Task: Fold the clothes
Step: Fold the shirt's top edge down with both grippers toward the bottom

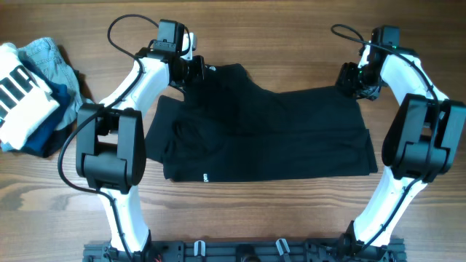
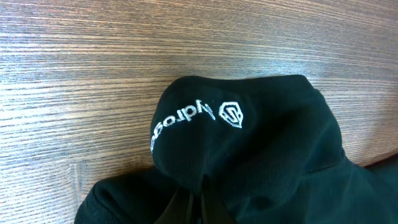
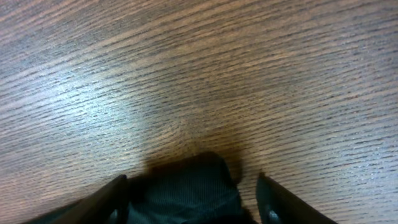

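The black shirt (image 1: 269, 131) lies spread in the middle of the bench (image 1: 277, 29), with its near edge straight and free. The left claw (image 1: 193, 70) is closed on the far left corner, where the cloth bunches up and a white logo (image 2: 193, 118) shows. The right claw (image 1: 352, 80) sits at the far right corner, its fingers (image 3: 115, 198) apart with a tip of cloth between them. Beyond both corners there is only wood. A pile (image 1: 33, 94) of other clothes lies at the left edge, well apart from the shirt.
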Action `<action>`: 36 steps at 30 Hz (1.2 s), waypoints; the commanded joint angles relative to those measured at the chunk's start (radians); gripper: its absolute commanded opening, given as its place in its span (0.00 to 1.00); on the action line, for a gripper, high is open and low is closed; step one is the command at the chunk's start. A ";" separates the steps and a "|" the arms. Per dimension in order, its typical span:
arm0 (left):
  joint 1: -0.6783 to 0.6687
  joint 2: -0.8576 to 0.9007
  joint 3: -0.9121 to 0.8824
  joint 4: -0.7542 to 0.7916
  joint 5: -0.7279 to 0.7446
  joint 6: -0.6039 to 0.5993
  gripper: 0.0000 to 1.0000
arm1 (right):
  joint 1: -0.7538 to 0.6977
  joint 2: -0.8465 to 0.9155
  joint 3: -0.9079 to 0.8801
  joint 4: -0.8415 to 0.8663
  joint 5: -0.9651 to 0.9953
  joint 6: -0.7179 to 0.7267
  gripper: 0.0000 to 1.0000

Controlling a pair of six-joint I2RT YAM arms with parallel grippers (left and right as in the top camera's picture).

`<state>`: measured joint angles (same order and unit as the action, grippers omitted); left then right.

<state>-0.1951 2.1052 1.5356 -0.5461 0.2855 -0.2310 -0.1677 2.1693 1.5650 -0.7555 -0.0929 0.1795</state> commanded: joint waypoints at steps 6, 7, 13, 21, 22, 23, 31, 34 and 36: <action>0.002 -0.018 0.006 -0.006 -0.006 -0.013 0.04 | 0.006 0.062 -0.005 -0.034 0.006 0.034 0.04; 0.002 -0.018 0.006 -0.005 -0.005 -0.013 0.04 | 0.006 0.061 -0.005 -0.039 0.015 0.046 0.04; 0.002 -0.103 0.007 -0.039 0.033 -0.013 0.04 | 0.006 -0.013 0.022 -0.114 0.071 0.080 0.04; 0.002 -0.361 0.007 -0.286 0.032 -0.012 0.04 | 0.003 -0.179 0.068 -0.324 0.132 0.088 0.04; 0.002 -0.387 0.007 -0.320 0.032 -0.012 0.04 | 0.003 -0.193 0.068 -0.352 0.131 0.084 0.04; 0.002 -0.416 0.006 -0.367 0.032 -0.012 0.04 | 0.003 -0.208 0.068 -0.388 0.135 0.082 0.04; 0.002 -0.452 -0.011 -0.674 -0.056 -0.008 0.04 | 0.003 -0.226 0.063 -0.650 0.217 0.026 0.04; 0.002 -0.452 -0.040 -0.686 -0.074 -0.008 0.04 | 0.003 -0.226 0.063 -0.696 0.229 0.030 0.04; 0.002 -0.452 -0.070 -0.688 -0.074 -0.008 0.04 | 0.003 -0.226 0.063 -0.740 0.247 0.031 0.05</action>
<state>-0.1951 1.6527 1.5082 -1.2278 0.2466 -0.2382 -0.1661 1.9514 1.6184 -1.4551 0.0937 0.2214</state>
